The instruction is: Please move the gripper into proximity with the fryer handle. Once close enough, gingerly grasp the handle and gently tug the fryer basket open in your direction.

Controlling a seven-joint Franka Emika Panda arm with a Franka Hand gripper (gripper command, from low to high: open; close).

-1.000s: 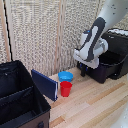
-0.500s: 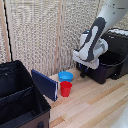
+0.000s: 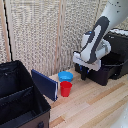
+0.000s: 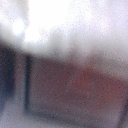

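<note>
Though the gripper [image 3: 83, 75] hangs at the basket [image 3: 102, 75], its fingers' state is unreadable; the wrist view is blur.

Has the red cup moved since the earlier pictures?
No. The red cup stands in the same spot just in front of the blue bowl, as before.

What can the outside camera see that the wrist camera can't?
Only the exterior view shows real things: the white arm with its pincer down at the front of the black fryer basket, a blue bowl, a red cup, a dark blue book-like thing and a big black case on the wooden floor. The fryer handle is hidden behind the pincer. Only the wrist view shows a close-up blur of white, dark and reddish patches; nothing can be named. Both share no thing I can match for sure.
</note>
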